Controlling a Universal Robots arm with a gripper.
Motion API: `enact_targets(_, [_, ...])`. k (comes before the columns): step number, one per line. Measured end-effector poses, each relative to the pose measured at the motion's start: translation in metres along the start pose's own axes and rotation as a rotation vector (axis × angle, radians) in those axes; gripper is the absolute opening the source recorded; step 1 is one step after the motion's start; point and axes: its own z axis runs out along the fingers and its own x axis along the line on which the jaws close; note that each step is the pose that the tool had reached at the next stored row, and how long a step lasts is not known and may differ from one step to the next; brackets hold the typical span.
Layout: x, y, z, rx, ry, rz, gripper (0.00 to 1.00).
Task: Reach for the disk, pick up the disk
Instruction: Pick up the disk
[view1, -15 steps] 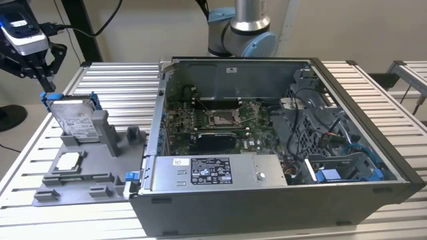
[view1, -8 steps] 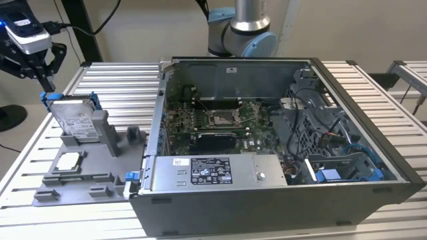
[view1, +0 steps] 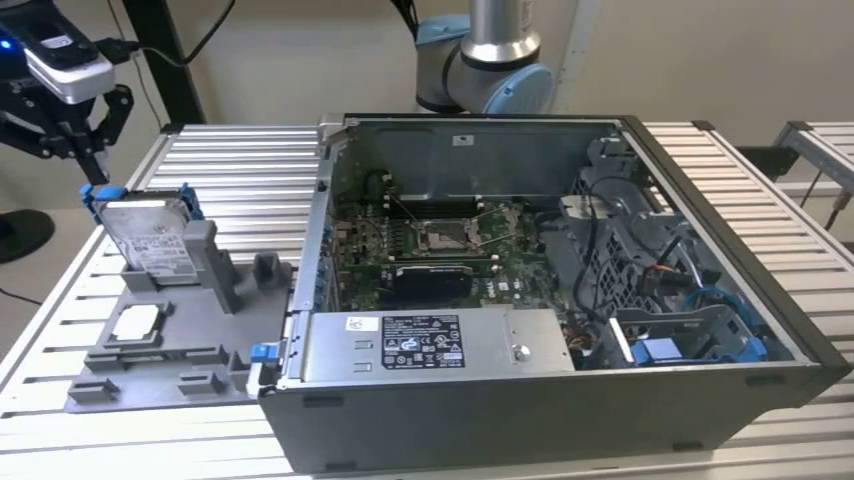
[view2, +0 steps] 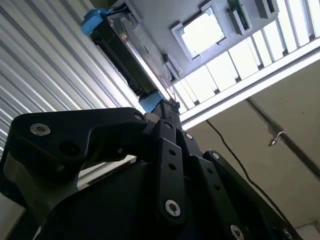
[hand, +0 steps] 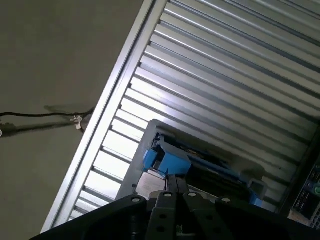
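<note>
The disk (view1: 150, 238) stands on edge in a grey holder (view1: 200, 300) at the exterior view's left, a silver drive with a white label and a blue frame along its edges. My gripper (view1: 91, 172) hangs just above its upper far corner, black fingers drawn together to a point. In both wrist views the fingertips meet right at a blue corner piece of the disk (view2: 127, 47) (hand: 170, 161). I cannot tell whether they touch it. Nothing sits between the fingers of the gripper (view2: 169, 106) (hand: 172, 181).
The grey holder also carries a small square silver-white chip (view1: 136, 322). An open computer case (view1: 694, 330) with a long silver box (view1: 427, 345) stands to the exterior view's right of it, on a slatted metal table (view1: 227, 160). The arm's base (view1: 487, 60) rises behind the case.
</note>
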Motion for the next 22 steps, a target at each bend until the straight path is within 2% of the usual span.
enact_targets(9, [0.0,0.0,0.0,0.0014,0.0053,-0.154,0.0])
enact_targets(22, [0.0,0.0,0.0,0.0025,0.0115,-0.343,0.0])
